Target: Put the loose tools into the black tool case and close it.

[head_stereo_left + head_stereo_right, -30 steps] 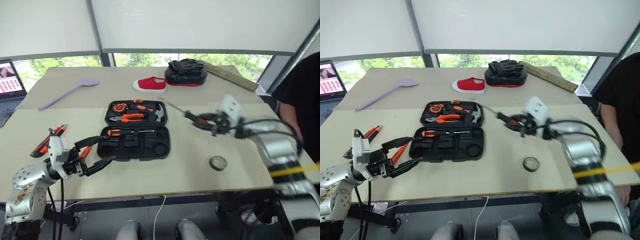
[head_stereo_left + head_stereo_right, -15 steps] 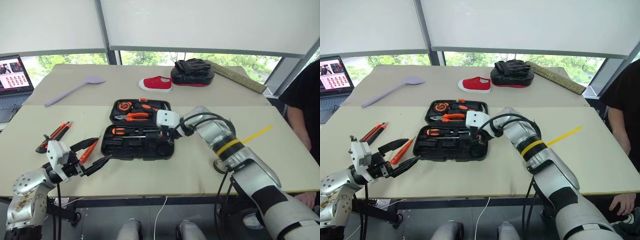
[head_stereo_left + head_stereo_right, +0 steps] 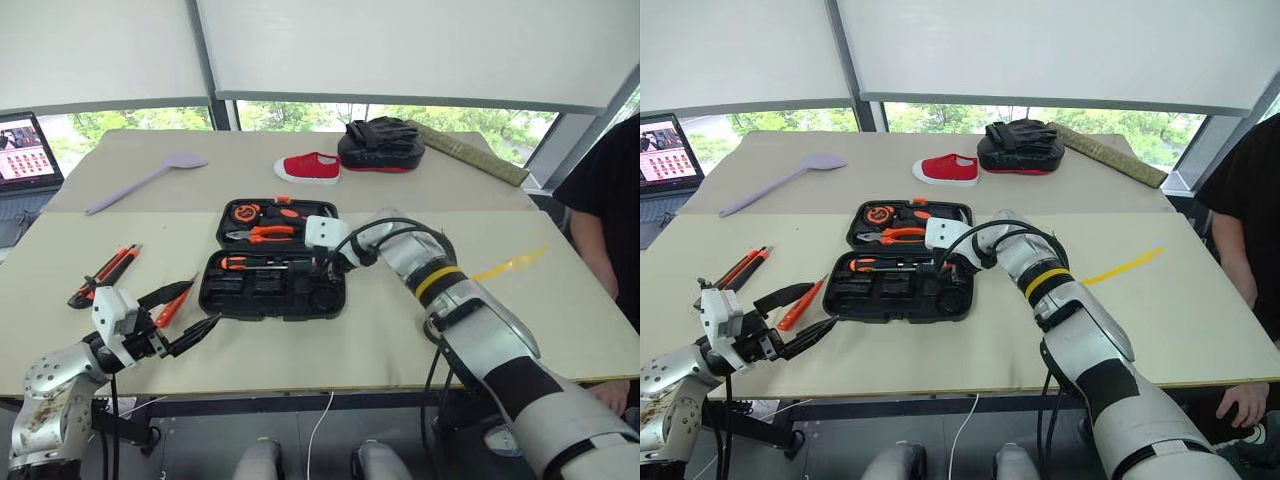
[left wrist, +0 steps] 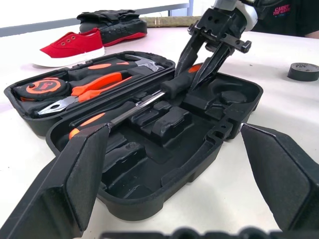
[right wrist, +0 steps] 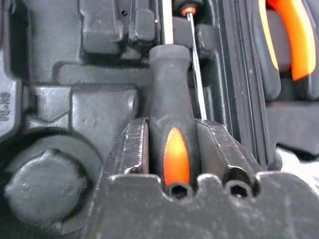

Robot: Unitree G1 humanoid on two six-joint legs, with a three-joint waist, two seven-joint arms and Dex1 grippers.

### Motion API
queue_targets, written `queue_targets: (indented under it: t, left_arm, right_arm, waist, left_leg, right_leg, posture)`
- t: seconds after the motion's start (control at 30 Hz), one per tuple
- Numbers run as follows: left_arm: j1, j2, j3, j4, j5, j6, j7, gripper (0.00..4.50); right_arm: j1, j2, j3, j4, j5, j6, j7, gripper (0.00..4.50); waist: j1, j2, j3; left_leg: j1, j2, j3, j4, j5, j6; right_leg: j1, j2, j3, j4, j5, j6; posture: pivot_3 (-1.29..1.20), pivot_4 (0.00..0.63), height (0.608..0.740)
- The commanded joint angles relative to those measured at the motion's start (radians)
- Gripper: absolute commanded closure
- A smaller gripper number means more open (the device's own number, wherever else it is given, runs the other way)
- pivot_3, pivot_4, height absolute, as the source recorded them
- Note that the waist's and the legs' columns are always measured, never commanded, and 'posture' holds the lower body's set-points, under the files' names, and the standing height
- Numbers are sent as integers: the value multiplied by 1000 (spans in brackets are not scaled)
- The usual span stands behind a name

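Right tool (image 4: 199, 59) straddles screwdriver (image 5: 172, 119) lying in case (image 3: 272, 290).

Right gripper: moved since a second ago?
Yes. The right gripper swung in from the bare table right of the black tool case to over its front half, fingers astride a screwdriver.

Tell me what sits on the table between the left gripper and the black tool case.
In the left eye view, a slim all-orange screwdriver lies on the table between the left gripper and the black tool case.
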Motion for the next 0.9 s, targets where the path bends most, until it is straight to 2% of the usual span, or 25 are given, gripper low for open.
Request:
queue_targets:
  t: [0.03, 0.17, 0.23, 0.27, 0.3, 0.43, 0.67, 0.9]
  left_arm:
    - [-2, 9, 21, -22, 0, -27, 5, 0]
    - [-13, 12, 21, -11, 4, -28, 11, 0]
    - [-21, 10, 16, -10, 7, -27, 17, 0]
    - [-23, 10, 15, -10, 8, -26, 19, 0]
    - [-26, 9, 12, -12, 9, -24, 21, 0]
    - [-33, 10, 7, -14, 12, -16, 22, 0]
    - [-37, 8, -12, -20, 31, -3, 41, 0]
    - [-34, 15, -19, -23, 63, 4, 79, 0]
  right_arm:
    - [-34, -59, -128, -106, 133, -30, 159, 2083]
    - [-7, -81, -222, -173, 259, 38, 301, 2083]
    - [21, -63, -229, -156, 248, -14, 266, 2592]
    - [28, -55, -233, -147, 242, -33, 247, 2704]
    - [38, -35, -242, -125, 238, -55, 207, 3175]
    - [72, 35, -259, -17, 208, -117, 56, 4464]
    - [113, 107, -231, 120, 143, -194, -56, 4464]
    - [130, 156, -218, 212, 92, -165, -125, 4464]
  waist:
    - [2, 0, 0]
    - [4, 0, 1]
    - [3, 0, 1]
    - [1, 0, 1]
    - [-1, 0, 1]
    - [-8, 0, 1]
    - [-10, 0, 1]
    - [-25, 0, 0]
  left_leg:
    - [0, 0, 0, 0, 0, 0]
    - [0, 0, 0, 0, 0, 0]
    - [1, 0, 0, 0, 0, 0]
    - [1, 1, 0, 0, 0, 0]
    - [1, 1, 0, 0, 0, 0]
    - [1, 3, 1, 0, 0, 0]
    - [1, 2, 1, -1, 0, -1]
    - [4, 4, 1, -1, 0, -1]
  right_leg:
    - [0, 0, 0, 0, 0, 0]
    - [1, 0, 0, -1, 0, 0]
    - [1, 0, 0, -1, 0, 0]
    - [1, 0, 0, 0, 0, 0]
    - [1, 1, 0, 0, 0, 0]
    - [1, 2, -1, 0, 0, -2]
    - [1, 1, -1, -1, 0, -2]
    - [2, 2, -1, 0, 1, -3]
  posture:
    - [0, 150, 740]
    - [0, 150, 740]
    - [0, 150, 740]
    - [0, 150, 740]
    - [0, 150, 740]
    - [0, 150, 740]
    - [0, 150, 740]
    - [0, 150, 740]
